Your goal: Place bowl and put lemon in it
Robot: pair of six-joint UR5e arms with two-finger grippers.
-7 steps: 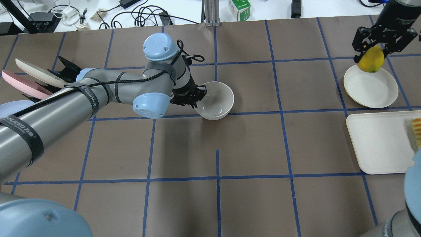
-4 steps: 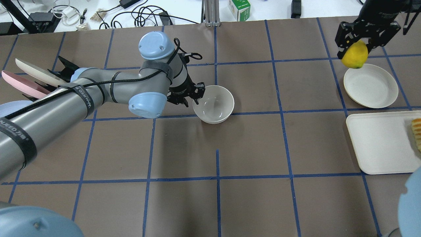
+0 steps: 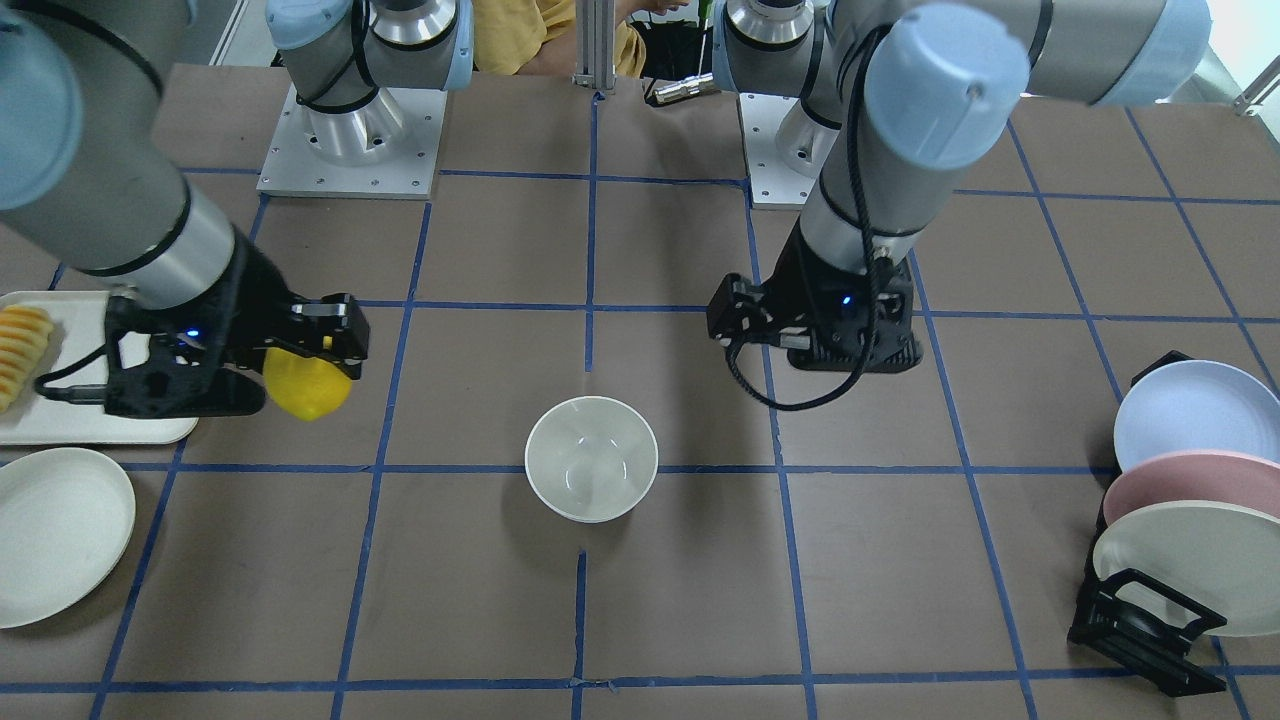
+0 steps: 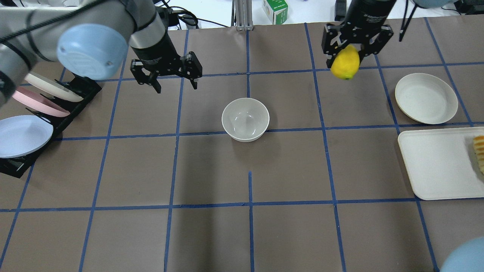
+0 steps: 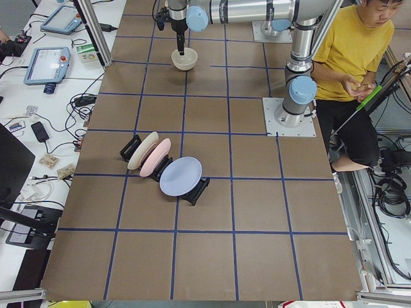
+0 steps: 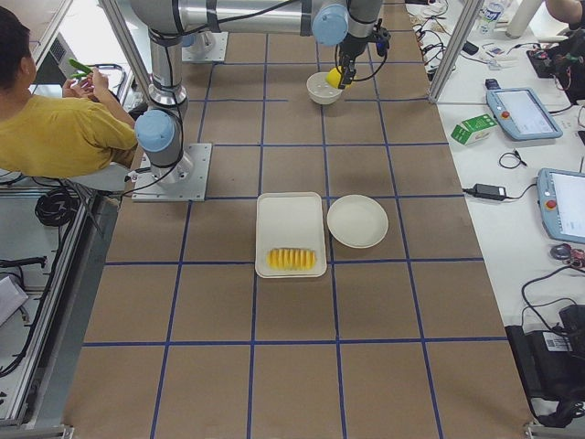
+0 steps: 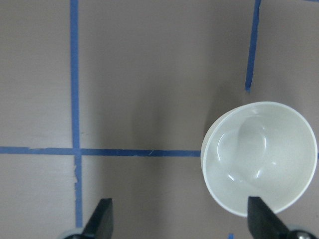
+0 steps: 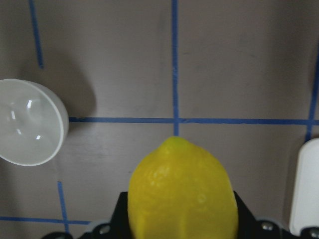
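Right pincer (image 4: 346, 56) clamps lemon (image 4: 345, 64) aloft; left pincer (image 4: 177, 85) spread wide, bowl (image 4: 245, 119) well apart.

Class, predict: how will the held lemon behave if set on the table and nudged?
The lemon looks oval and rounded, so it would probably roll unevenly. It shows no denting in the right tool, so it seems firm.

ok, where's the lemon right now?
Overhead view: the lemon is held off the table in the right gripper, between the bowl and the cream plate, toward the far edge.
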